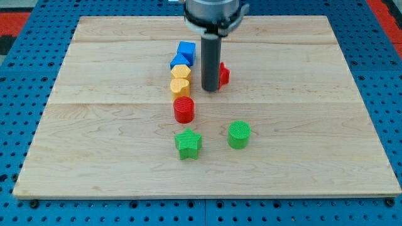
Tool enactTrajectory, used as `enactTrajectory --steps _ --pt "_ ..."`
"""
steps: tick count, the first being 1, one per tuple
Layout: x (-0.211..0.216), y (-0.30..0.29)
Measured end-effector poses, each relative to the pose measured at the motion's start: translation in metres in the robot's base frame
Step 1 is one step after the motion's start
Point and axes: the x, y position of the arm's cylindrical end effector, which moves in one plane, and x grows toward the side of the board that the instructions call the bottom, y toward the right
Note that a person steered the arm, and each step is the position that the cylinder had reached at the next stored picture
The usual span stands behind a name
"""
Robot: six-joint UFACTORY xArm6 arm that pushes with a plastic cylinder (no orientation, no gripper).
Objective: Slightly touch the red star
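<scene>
The red star (223, 75) lies on the wooden board near the view's top centre, mostly hidden behind my dark rod. My tip (210, 90) rests on the board right at the star's left side, touching or nearly touching it. A column of blocks stands just left of the tip: a blue block (186, 50), a second blue block (179, 61), a yellow block (181, 72), an orange-yellow block (180, 86) and a red cylinder (184, 109).
A green star (188, 144) and a green cylinder (239, 134) lie below the tip towards the view's bottom. The wooden board (94, 125) sits on a blue pegboard surface (25, 94).
</scene>
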Motion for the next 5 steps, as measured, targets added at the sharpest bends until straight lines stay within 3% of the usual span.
enactTrajectory --steps 2,3,5 --pt "-0.02 0.0" --pt "0.01 0.0" --pt "0.018 0.0"
